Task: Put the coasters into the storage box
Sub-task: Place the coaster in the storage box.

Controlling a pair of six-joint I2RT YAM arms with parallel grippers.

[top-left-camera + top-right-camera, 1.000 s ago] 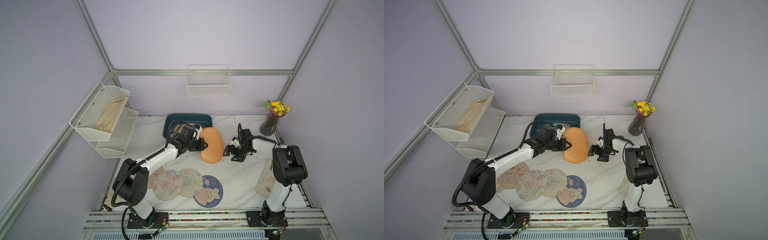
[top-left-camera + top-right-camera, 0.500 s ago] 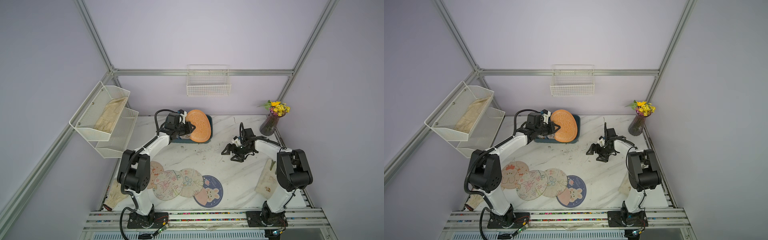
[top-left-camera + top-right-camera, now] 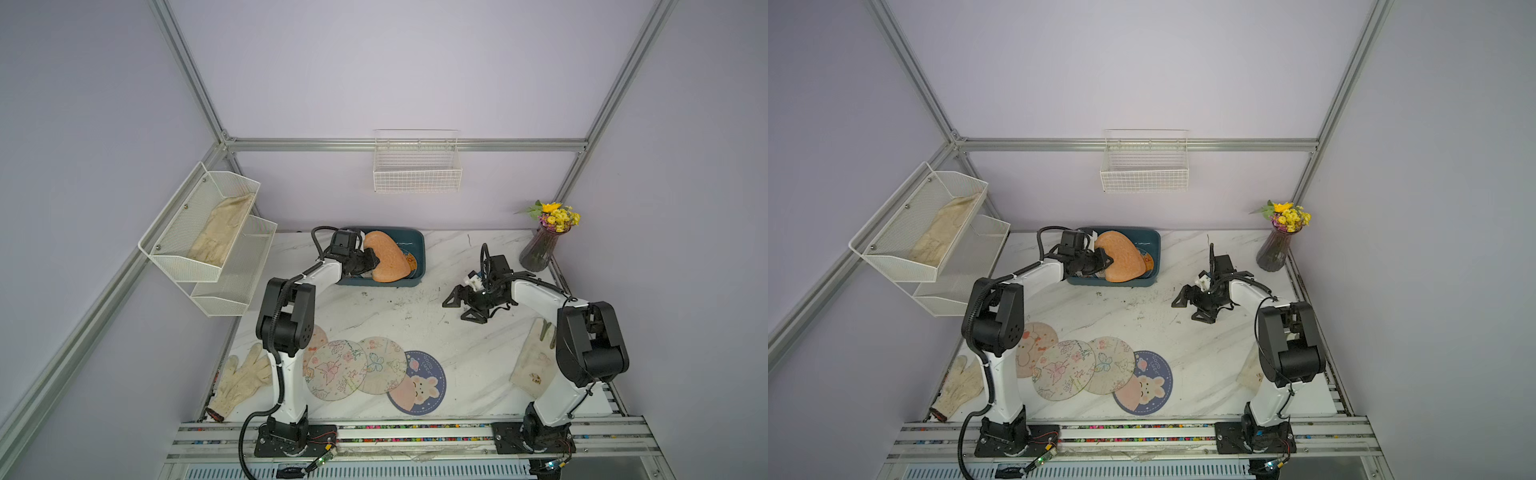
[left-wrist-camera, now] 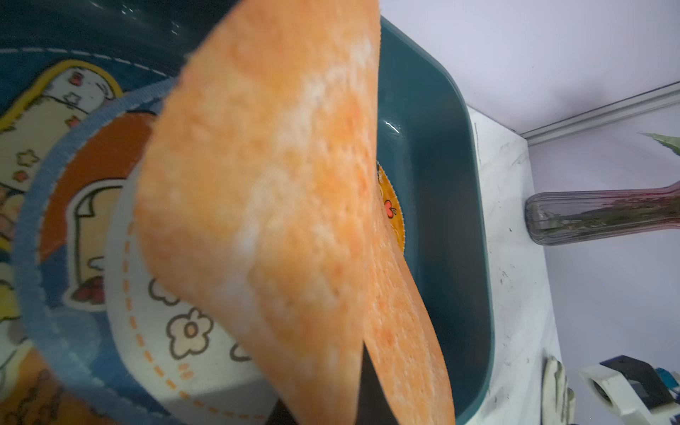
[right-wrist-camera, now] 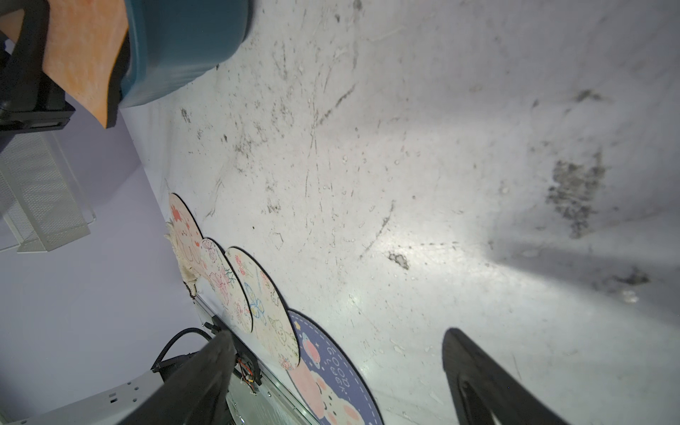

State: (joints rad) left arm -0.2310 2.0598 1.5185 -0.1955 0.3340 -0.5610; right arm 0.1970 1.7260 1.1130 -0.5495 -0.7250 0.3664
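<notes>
And across it went! A second earlier the left pincer [image 3: 372, 262] had carried the plain orange round coaster [image 3: 386, 257] over mid-desk, right beside the right pincer [image 3: 456, 311]. Now the mat hung over the shallow dark teal plastic storage box [image 3: 419, 254] at the back of the white marbled desk [image 3: 395, 316], lower than half a second before. The left pincer was clamped narrow on the mat's near edge, and the soft disc buckled and sagged toward the box floor. The right pincer had stayed nearly where it was, spread wide and empty, low over bare desk.

My read: this delivery was all but done, with only the release left. After it, the four printed round coasters [image 3: 376, 365] overlapping along the desk's front were waiting.

The tricky part came in the left wrist view, where the orange mat blocked the pincer's fingers and much of the box. A blue-rimmed coaster [image 4: 73, 220] and a white flower-print coaster [image 4: 176, 331] showed beneath it. Whether the mat touched them, I could not tell. The left arm also half hid the pink front coaster [image 3: 1036, 345].
</notes>
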